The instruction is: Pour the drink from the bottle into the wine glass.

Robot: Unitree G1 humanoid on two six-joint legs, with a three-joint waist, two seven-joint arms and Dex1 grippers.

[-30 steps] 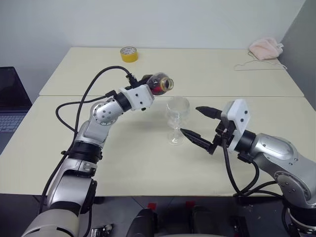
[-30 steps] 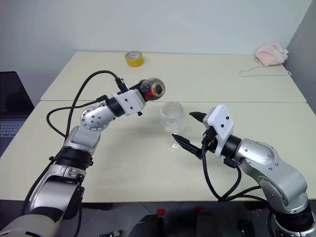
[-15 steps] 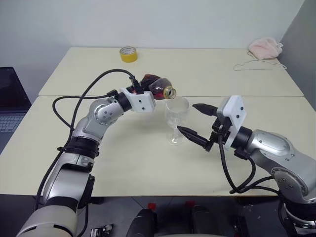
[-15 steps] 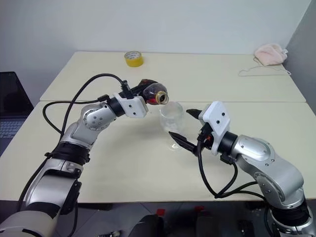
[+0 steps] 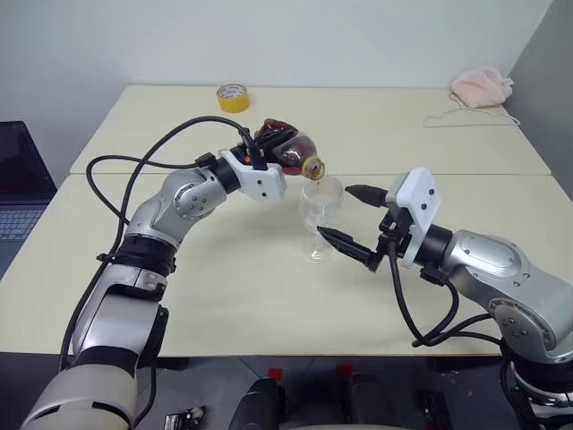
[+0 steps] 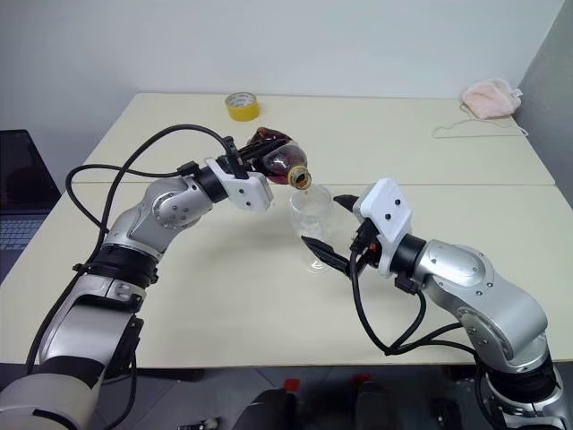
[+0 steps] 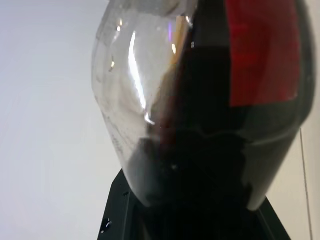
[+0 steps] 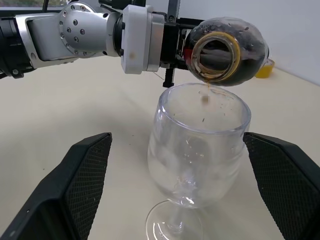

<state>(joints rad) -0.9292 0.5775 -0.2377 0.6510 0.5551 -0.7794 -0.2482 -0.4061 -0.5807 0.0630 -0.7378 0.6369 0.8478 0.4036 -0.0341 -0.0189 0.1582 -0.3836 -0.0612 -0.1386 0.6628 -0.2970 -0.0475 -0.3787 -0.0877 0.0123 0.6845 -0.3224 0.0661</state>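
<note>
The wine glass (image 5: 320, 204) stands upright on the near table, its bowl nearly empty. My left gripper (image 5: 269, 150) is shut on the bottle (image 5: 289, 149), which lies tilted with its uncapped mouth just over the glass rim. In the left wrist view the bottle (image 7: 200, 100) shows its red label and the dark drink (image 7: 210, 170) inside. Seen from the right wrist, a few drops of drink (image 8: 205, 98) fall from the bottle (image 8: 225, 50) into the wine glass (image 8: 200, 145). My right gripper (image 5: 346, 217) is open, one finger on each side of the glass, not touching it.
A yellow tape roll (image 5: 233, 97) sits at the back of the far table. A pink cloth (image 5: 482, 87) and a thin white cord (image 5: 470, 121) lie at the back right. A laptop (image 5: 16, 193) stands off the left edge. A seam (image 5: 466, 175) separates the two tables.
My left gripper has rolled and tipped the bottle, bringing its mouth down over the glass rim. The right gripper stays open around the glass.
</note>
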